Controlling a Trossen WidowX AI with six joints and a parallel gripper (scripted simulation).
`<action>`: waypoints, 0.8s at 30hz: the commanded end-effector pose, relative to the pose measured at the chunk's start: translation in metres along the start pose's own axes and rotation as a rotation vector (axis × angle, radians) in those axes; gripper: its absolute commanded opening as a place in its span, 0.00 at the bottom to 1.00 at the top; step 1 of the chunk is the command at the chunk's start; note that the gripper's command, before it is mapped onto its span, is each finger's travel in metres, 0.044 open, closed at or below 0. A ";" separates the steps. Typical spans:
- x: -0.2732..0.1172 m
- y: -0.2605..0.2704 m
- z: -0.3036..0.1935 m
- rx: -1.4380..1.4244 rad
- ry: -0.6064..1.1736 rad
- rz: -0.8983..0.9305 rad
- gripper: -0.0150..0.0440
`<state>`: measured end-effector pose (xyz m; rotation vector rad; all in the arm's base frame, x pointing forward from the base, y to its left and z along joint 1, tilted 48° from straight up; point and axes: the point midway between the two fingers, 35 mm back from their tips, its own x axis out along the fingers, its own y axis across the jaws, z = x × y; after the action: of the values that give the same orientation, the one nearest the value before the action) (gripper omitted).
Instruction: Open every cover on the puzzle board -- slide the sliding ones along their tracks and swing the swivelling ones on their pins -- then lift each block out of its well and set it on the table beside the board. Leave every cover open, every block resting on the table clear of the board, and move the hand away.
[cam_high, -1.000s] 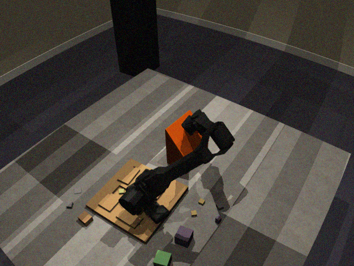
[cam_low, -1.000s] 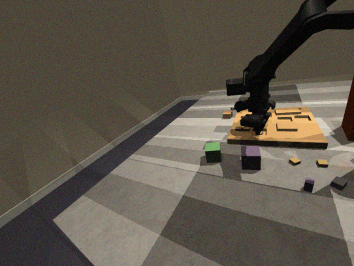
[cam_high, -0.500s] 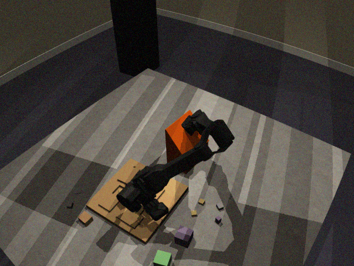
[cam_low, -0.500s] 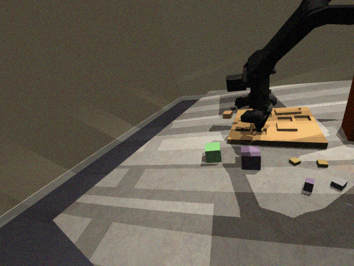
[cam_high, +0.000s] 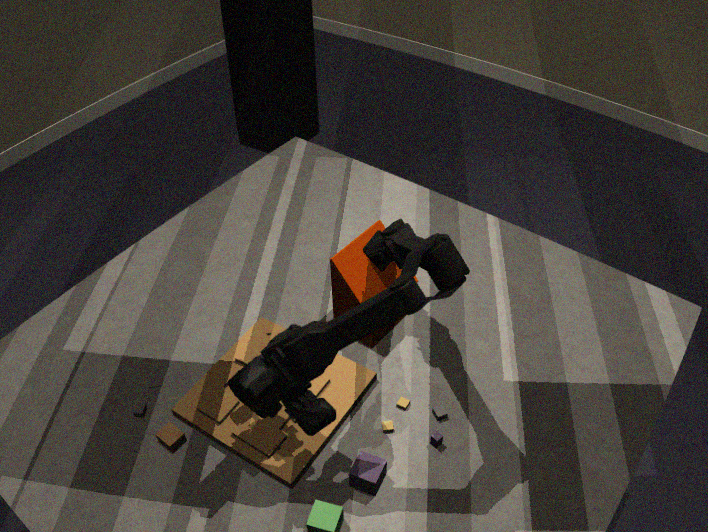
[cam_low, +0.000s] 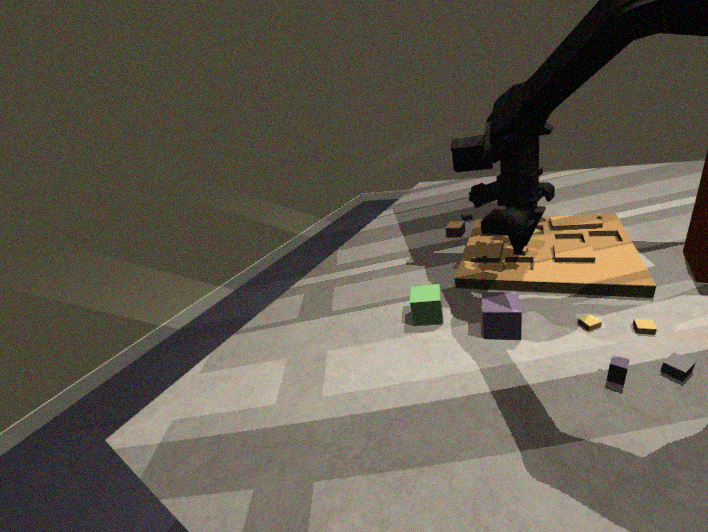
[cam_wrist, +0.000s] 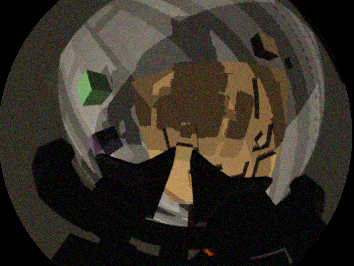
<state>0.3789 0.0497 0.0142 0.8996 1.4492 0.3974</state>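
The wooden puzzle board (cam_high: 350, 388) (cam_low: 623, 271) (cam_wrist: 240, 70) lies flat, with tan covers, wells and dark slots. One raised tan cover (cam_low: 574, 253) shows right of the fingers in the exterior view, another cover (cam_low: 575, 221) at the back. Two wells there look uncovered. A small yellowish piece (cam_wrist: 259, 139) shows in an angular recess. My gripper (cam_low: 519, 251) (cam_wrist: 182, 150) points down at the board's near part, its narrowed fingers shut on a small tan piece. I cannot tell whether that is a block or part of a cover. In the top view the hand hides the fingertips.
Beside the board are a green cube (cam_high: 325, 514) (cam_low: 425, 304) (cam_wrist: 94, 88), a purple cube (cam_high: 368, 469) (cam_low: 501, 315) (cam_wrist: 106, 140) and a brown block (cam_high: 170, 435) (cam_low: 455, 228) (cam_wrist: 265, 46). Small yellow, purple and dark pieces lie right of it. An orange box (cam_high: 357, 268) stands behind.
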 end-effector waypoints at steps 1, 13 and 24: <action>-0.010 0.004 0.002 -0.012 -0.011 0.005 0.39; -0.025 0.003 0.003 -0.011 -0.011 0.004 0.39; -0.053 0.003 0.002 -0.011 -0.011 0.003 0.39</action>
<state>0.3738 0.0199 0.0415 0.9029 1.4505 0.3984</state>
